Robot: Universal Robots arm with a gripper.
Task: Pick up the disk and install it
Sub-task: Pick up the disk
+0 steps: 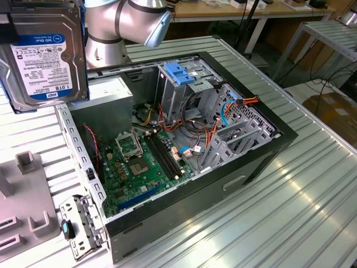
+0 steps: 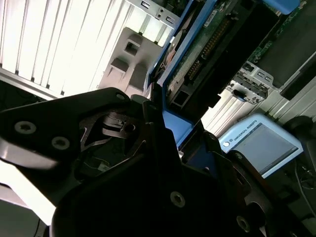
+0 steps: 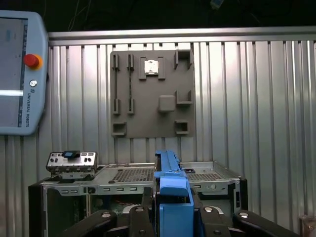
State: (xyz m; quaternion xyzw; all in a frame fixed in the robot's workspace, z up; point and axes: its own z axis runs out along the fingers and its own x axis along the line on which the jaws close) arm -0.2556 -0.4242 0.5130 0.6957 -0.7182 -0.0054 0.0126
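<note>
**Disk (image 1: 47, 58) Aloft, Open Case Below**

In the exterior view, the disk hangs label-side out at the exterior view's left, near the arm (image 1: 125, 22). It is above the ribbed metal table (image 1: 301, 212) and well apart from the open computer case (image 1: 167, 215). The case holds a motherboard (image 1: 139, 162) flat on its floor and a grey box (image 1: 106, 95) in the corner nearest the arm. An upright drive cage (image 1: 181, 75) with a blue top stands among bundles of cables (image 1: 206, 134). Whether the cage's slot is free cannot be told from here.

In the first wrist view, the gripper (image 3: 173, 205) is clamped on the disk, seen edge-on. Its black fingers (image 3: 143, 215) press the blue side rails from both sides. Beyond lie the case and a small bracket (image 3: 71, 163) beside it. Further off is a grey fixture plate (image 3: 148, 118) with a pale part (image 3: 150, 66) seated in one recess, and a teach pendant (image 3: 19, 74) lies beside it.

In the second wrist view, the disk's circuit-board underside faces the camera. One blue rail runs down into the gripper's dark body, with the pendant and fixture plate behind.

The pick appears complete and the install has not begun. The disk is in the air, clear of the case, so the work seems to stand at the carry toward the cage. Seating it would likely call for squaring the blue rails to the cage's slot and keeping clear of the loose cables.
</note>
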